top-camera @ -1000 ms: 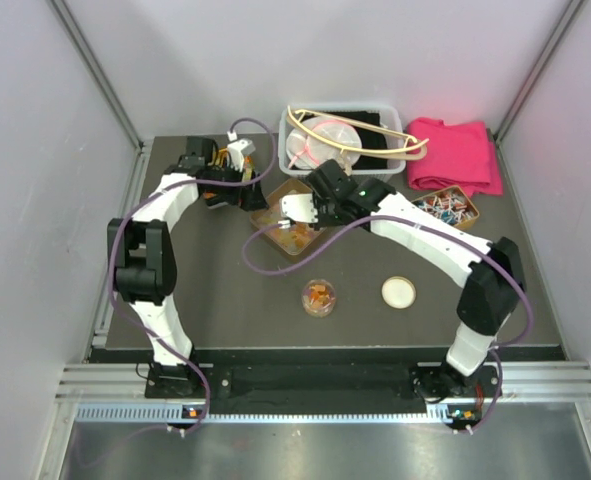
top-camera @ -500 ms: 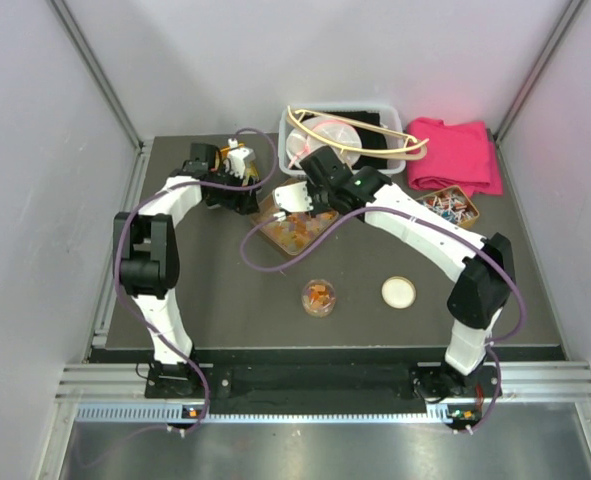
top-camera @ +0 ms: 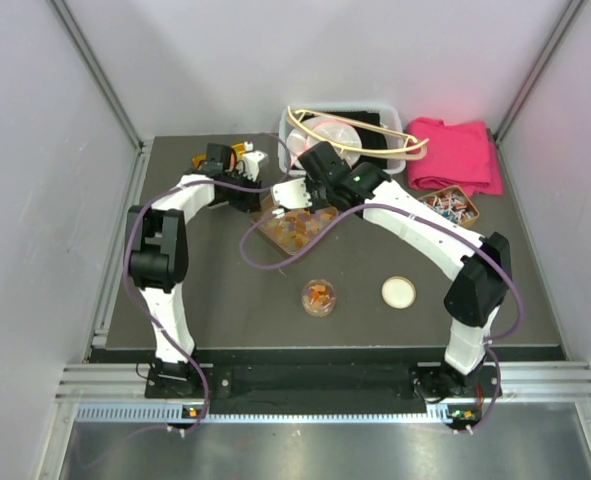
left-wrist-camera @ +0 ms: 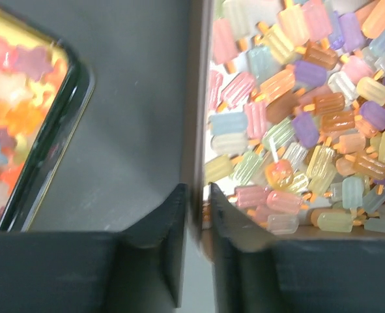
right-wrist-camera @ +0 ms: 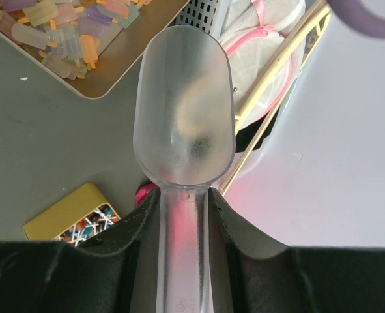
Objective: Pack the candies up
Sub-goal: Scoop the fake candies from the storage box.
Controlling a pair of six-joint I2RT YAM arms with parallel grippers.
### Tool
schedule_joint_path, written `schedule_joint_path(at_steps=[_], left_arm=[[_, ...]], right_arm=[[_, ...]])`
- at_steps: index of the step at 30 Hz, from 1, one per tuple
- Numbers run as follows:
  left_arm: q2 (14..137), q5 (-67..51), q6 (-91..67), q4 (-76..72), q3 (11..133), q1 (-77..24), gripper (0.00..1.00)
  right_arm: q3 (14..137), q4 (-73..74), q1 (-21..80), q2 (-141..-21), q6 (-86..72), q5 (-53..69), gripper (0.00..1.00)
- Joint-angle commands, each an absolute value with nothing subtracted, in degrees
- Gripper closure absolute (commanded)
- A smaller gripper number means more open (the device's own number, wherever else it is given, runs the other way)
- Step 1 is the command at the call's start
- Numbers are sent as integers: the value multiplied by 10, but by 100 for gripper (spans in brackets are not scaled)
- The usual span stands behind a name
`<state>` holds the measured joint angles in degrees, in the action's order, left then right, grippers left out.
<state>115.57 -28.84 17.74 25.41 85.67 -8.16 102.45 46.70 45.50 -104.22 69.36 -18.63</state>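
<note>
The candies [left-wrist-camera: 309,111] are small popsicle-shaped gummies in pink, orange, yellow and pale colours, heaped in a brown tray [top-camera: 273,237] at the table's middle back. My left gripper [left-wrist-camera: 197,195] [top-camera: 259,196] is shut on the tray's left wall [left-wrist-camera: 195,98], one finger outside and one inside among the candies. My right gripper [right-wrist-camera: 184,195] [top-camera: 310,186] is shut on the handle of a frosted plastic scoop [right-wrist-camera: 182,111] [top-camera: 293,192], whose bowl is empty and hangs above the tray's far edge. A small round cup [top-camera: 319,297] holds a few candies.
A round lid [top-camera: 398,291] lies right of the cup. A yellow tin of twist-wrapped sweets [top-camera: 450,205] [right-wrist-camera: 75,218] sits beside a pink cloth [top-camera: 457,150]. A clear bin [top-camera: 375,108] with a hanger stands behind the tray. A dark-rimmed tin of flower-shaped sweets [left-wrist-camera: 16,111] lies left of the tray.
My left gripper has come down to the tray and closed on its wall. The right gripper has drawn the scoop back toward the tray's far edge.
</note>
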Motion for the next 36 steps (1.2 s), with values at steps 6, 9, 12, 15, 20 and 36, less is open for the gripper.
schedule_joint_path(at_steps=[6, 9, 12, 15, 20, 36], left_arm=[[1161, -261, 178, 246, 910, -110, 89], [1160, -244, 187, 250, 916, -122, 99], [1164, -226, 199, 256, 916, -134, 100], [1167, -209, 208, 256, 917, -143, 100], [1161, -191, 207, 243, 923, -148, 100], [1116, -141, 267, 219, 958, -170, 100]], right_arm=[[982, 437, 449, -1016, 730, -199, 100], [976, 434, 448, -1014, 734, -201, 100], [979, 436, 449, -1012, 734, -199, 100], [979, 439, 448, -1006, 734, -199, 100], [964, 433, 448, -998, 740, -203, 100], [900, 379, 449, -1012, 800, -231, 100]])
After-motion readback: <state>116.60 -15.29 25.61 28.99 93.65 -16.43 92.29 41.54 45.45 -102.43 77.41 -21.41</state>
